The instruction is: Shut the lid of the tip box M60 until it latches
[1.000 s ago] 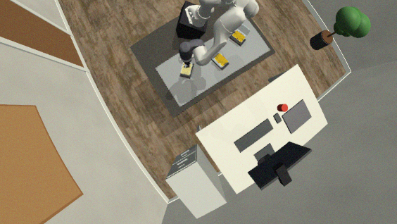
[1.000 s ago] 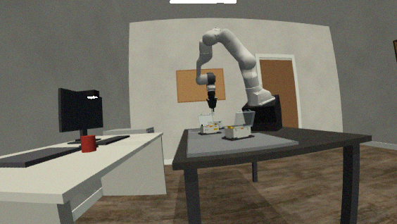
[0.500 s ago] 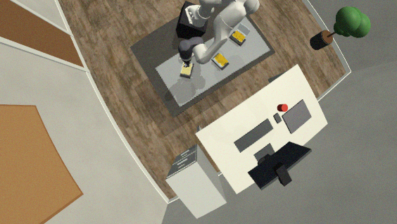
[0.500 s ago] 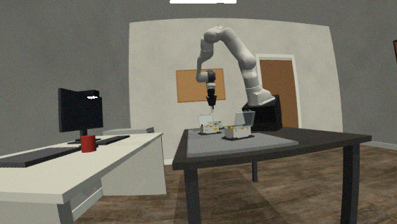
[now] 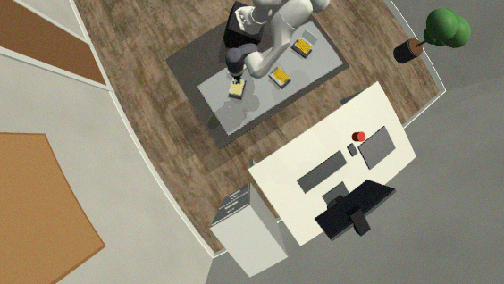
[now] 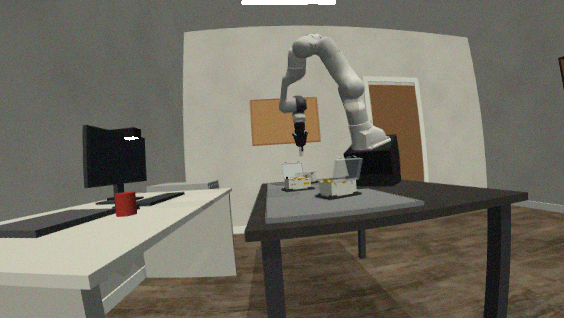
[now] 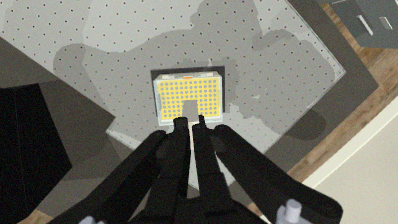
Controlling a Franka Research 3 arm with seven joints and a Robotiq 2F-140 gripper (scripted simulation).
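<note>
Tip box (image 7: 189, 98) under the claw, sitting on a dark holder plate (image 7: 226, 90) on the grey perforated mat (image 7: 280, 65); yellow insert grid facing up, plainly visible from the wrist view, lid closed. Labels too small to read, so cannot tell whether this one is M60. In the top view same box (image 5: 236, 89) at the mat's end farthest from the arm's base, directly below the wrist. In the exterior view box (image 6: 298, 182) with lid (image 6: 288, 170) down.

Claw (image 7: 189, 121) fully closed, gripping nothing, fingers pressed together, tips pointing straight down over the near edge of the yellow grid. In the exterior view claw (image 6: 300, 146) hanging above the box, apart from it, not touching lid or insert.

Second box (image 5: 280, 76) mid-mat and third box (image 5: 303, 46) closer to the base, both showing yellow tops. In the exterior view both of them (image 6: 338, 187) clear, lids (image 6: 347, 168) up.

Mat on dark tabletop (image 6: 465, 192). White arm (image 6: 345, 82) arching up from a black pedestal (image 6: 387, 165). Beside it a white desk (image 6: 75, 245) with monitor (image 6: 114, 157), keyboard (image 5: 322, 171), red cup (image 6: 125, 203). Potted plant (image 5: 446, 29) in the corner, cork board (image 6: 270, 122) on the wall, wood floor (image 6: 400, 280).
</note>
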